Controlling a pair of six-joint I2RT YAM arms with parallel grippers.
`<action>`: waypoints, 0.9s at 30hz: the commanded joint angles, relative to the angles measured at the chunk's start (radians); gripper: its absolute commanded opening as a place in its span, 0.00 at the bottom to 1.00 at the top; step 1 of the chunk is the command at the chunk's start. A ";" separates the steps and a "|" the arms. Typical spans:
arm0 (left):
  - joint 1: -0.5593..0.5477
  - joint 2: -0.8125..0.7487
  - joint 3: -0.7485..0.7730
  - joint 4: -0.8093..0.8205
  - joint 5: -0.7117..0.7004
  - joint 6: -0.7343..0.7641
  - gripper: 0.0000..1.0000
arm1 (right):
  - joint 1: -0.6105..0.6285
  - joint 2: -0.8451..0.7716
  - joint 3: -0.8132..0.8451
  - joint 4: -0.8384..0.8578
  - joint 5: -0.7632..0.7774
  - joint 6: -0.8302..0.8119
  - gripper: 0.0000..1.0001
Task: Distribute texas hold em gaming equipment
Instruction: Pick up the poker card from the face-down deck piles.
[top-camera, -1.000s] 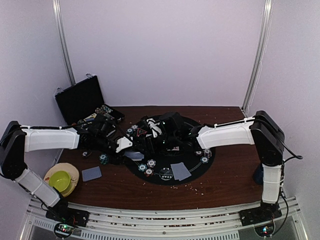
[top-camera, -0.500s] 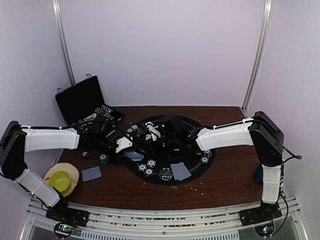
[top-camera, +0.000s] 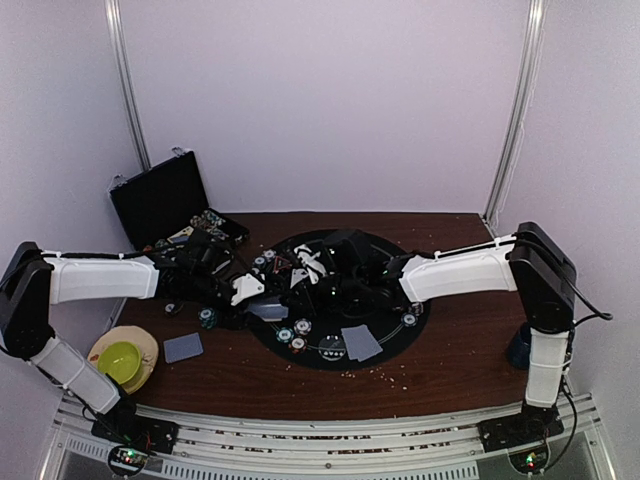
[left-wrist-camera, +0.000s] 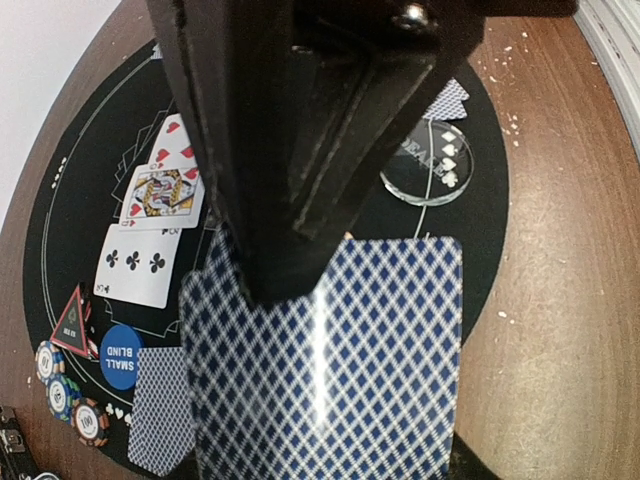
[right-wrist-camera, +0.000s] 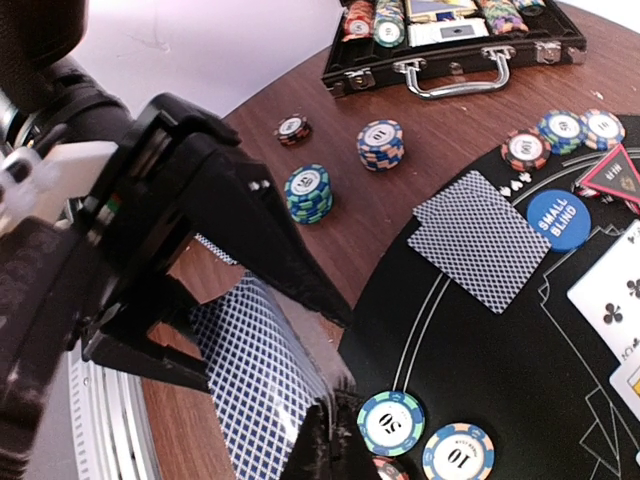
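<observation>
My left gripper (left-wrist-camera: 290, 290) is shut on a stack of blue-diamond-backed playing cards (left-wrist-camera: 330, 360), held above the near left rim of the black round mat (top-camera: 400, 335). My right gripper (right-wrist-camera: 330, 402) is shut on the edge of the top card (right-wrist-camera: 265, 390) of that stack. In the top view the two grippers meet over the cards (top-camera: 268, 311). Striped chips (right-wrist-camera: 391, 422) lie on the mat just beside my right fingertips. Face-up cards (left-wrist-camera: 165, 190), a blue small-blind button (left-wrist-camera: 118, 355) and a clear dealer disc (left-wrist-camera: 430, 165) lie on the mat.
The open black case (top-camera: 165, 200) stands at the back left with chip stacks (right-wrist-camera: 307, 192) on the wood in front of it. Face-down cards (top-camera: 360, 342) lie on the mat, another (top-camera: 183, 347) on the table. A green bowl (top-camera: 122, 358) sits near left, a dark mug (top-camera: 517, 350) far right.
My right gripper has closed from wide open onto the edge of the top card held by the left gripper. The left gripper and its cards have stayed put.
</observation>
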 joint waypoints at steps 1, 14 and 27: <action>0.000 -0.009 0.003 0.035 0.044 0.003 0.53 | -0.020 -0.002 0.011 -0.071 -0.017 -0.004 0.00; -0.001 -0.005 0.005 0.033 0.041 0.003 0.53 | -0.034 -0.108 -0.035 -0.128 -0.022 -0.020 0.00; 0.000 0.001 0.006 0.041 0.029 -0.005 0.53 | -0.070 -0.306 -0.264 0.004 0.015 0.073 0.00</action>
